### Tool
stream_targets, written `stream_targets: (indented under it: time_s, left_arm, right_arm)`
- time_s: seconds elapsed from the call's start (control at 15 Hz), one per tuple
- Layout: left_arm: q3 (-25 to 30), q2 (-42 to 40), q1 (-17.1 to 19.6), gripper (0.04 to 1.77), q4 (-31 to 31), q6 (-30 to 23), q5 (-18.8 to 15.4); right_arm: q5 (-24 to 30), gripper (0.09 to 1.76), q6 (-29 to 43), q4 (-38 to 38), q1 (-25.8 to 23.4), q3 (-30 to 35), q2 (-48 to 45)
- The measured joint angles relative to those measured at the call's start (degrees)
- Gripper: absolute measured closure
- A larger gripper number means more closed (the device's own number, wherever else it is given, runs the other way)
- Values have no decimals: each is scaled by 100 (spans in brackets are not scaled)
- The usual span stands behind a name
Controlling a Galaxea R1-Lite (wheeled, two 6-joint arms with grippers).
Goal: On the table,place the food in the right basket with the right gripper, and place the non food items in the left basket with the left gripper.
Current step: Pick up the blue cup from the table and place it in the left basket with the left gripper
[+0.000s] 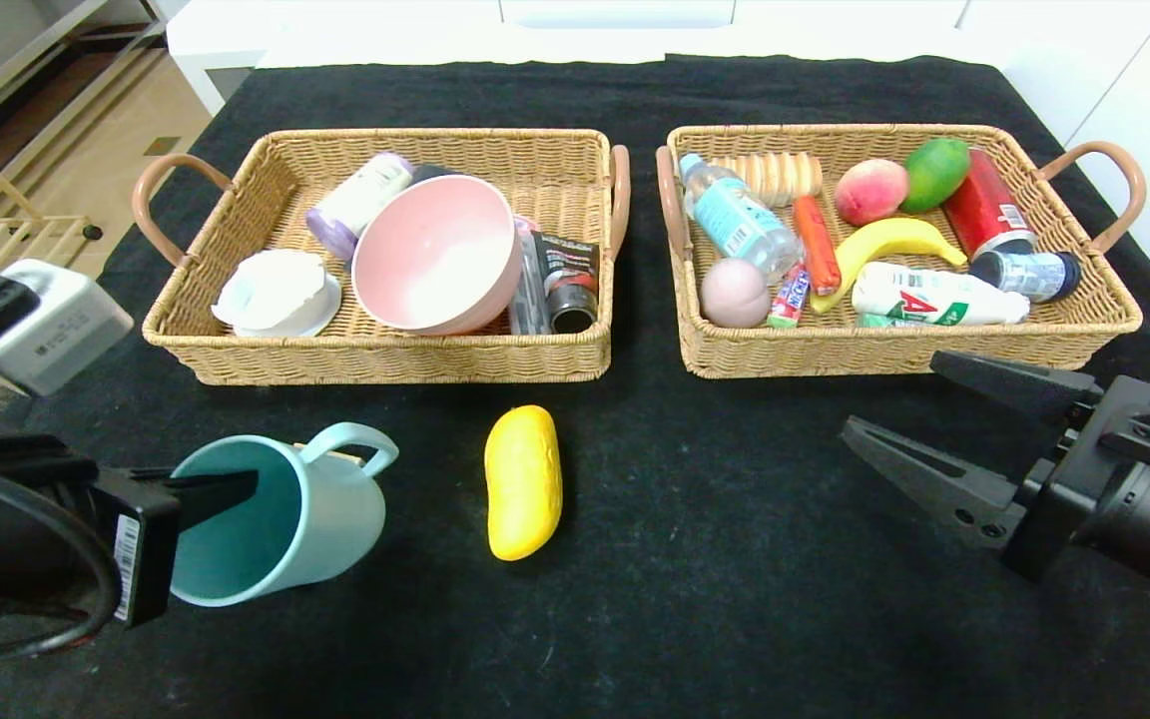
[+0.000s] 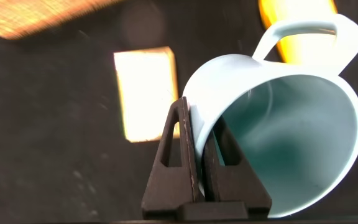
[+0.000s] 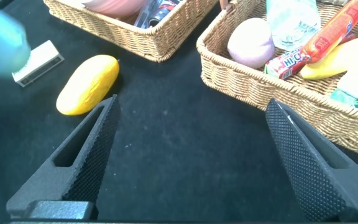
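My left gripper is shut on the rim of a light blue mug, one finger inside and one outside, as the left wrist view shows. The mug is tilted with its mouth toward that arm, at the table's front left. A yellow mango-like fruit lies on the black cloth just right of the mug; it also shows in the right wrist view. My right gripper is open and empty, low in front of the right basket, with bare cloth between its fingers.
The left basket holds a pink bowl, a white lid, a purple bottle and cans. The right basket holds a water bottle, banana, peach, green fruit and other food. A small pale block lies beside the mug.
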Motion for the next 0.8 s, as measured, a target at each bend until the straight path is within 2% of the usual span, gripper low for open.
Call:
stream_targets:
  time_s: [0.2, 0.53, 0.8]
  left_arm:
    - [-118, -10, 389, 163, -818, 46, -24]
    - [-573, 384, 1237, 163, -1663, 63, -71]
    - [-1069, 885, 1598, 163, -2152, 84, -189]
  right_arm:
    - [-9, 14, -55, -2, 2, 11, -6]
    - [-9, 14, -49, 2, -13, 0, -41]
    - [-9, 14, -50, -2, -20, -2, -44]
